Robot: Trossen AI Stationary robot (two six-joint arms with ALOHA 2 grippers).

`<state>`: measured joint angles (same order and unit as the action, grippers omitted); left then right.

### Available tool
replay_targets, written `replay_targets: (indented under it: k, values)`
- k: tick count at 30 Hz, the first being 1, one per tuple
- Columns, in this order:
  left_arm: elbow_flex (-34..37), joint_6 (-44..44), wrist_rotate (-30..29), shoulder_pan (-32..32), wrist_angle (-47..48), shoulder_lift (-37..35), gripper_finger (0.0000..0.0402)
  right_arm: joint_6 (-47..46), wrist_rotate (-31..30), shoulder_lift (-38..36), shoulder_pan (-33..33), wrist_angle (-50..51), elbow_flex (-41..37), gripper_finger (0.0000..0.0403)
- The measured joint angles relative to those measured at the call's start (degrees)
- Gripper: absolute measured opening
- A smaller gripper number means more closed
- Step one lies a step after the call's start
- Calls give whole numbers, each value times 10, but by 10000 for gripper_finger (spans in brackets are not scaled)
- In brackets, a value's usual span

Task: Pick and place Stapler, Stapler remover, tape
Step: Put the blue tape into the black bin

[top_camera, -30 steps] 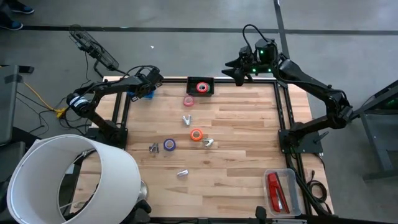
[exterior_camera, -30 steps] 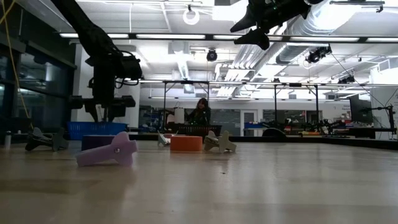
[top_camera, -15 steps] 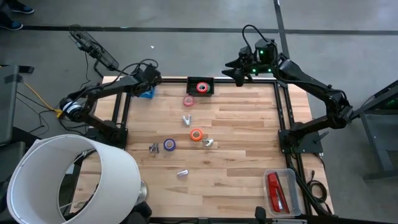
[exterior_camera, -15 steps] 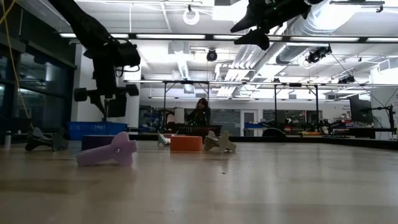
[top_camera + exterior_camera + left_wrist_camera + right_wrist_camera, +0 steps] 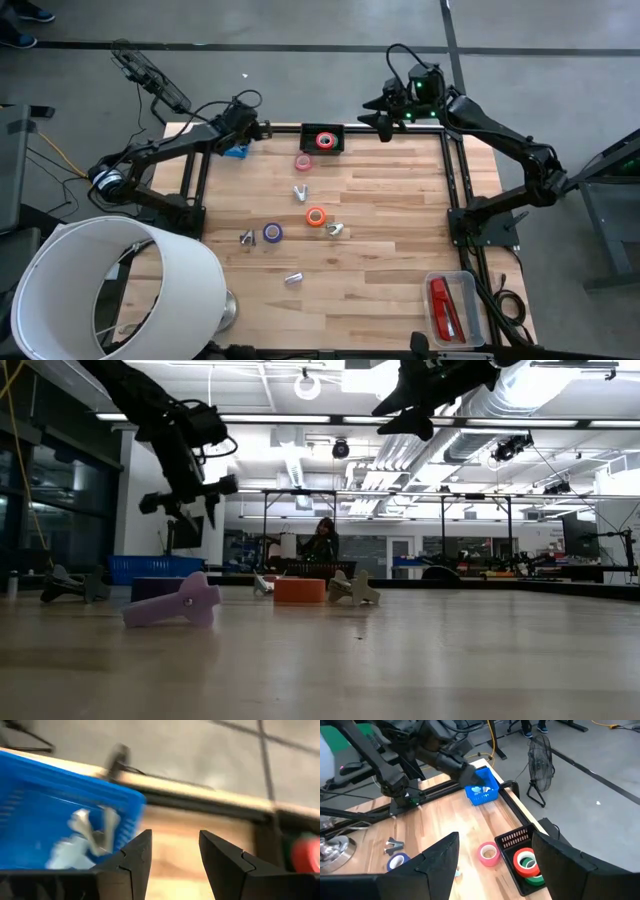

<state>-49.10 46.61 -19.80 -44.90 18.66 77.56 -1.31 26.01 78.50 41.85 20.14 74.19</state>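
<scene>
At bench's far-left corner: left gripper (image 5: 262, 128), fingers apart, empty, above blue basket (image 5: 235, 150) holding silvery removers. Right gripper (image 5: 384, 118) waits, fingers apart, far edge. Stapler (image 5: 441, 302): clear bin. Tape: black tray (image 5: 322, 139), pink roll (image 5: 303, 162), orange roll (image 5: 315, 216), purple roll (image 5: 272, 232). Next, probably: fetch another remover (image 5: 247, 237); nothing obstructs.

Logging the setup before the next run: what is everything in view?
Stapler: one, red, in clear bin, high view's lower right.
Tape rolls: five; pink, orange, purple loose on table; red, green in black tray.
Staple removers: four, silvery, scattered mid-table.
Blue basket: one, upper left.
White drum: one, lower left.
Left gripper: open, raised by basket.
Right gripper: open, raised near tray.
</scene>
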Motion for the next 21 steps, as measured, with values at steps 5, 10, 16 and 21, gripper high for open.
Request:
replay_targets:
  k: [5, 10, 16, 21]
  values:
    - [0, -44, 89, 34, -5, 0, 162, -1, -6, 0, 0, 9, 0, 243]
    - [0, -59, 175, 63, 26, 0, 162, -1, -6, 0, 0, 17, 0, 243]
    - [0, -40, 280, 86, 99, 0, 162, -1, -6, 0, 0, 20, 0, 243]
    - [0, -22, 328, 117, 147, 0, 161, -1, -4, 0, 0, 20, 0, 243]
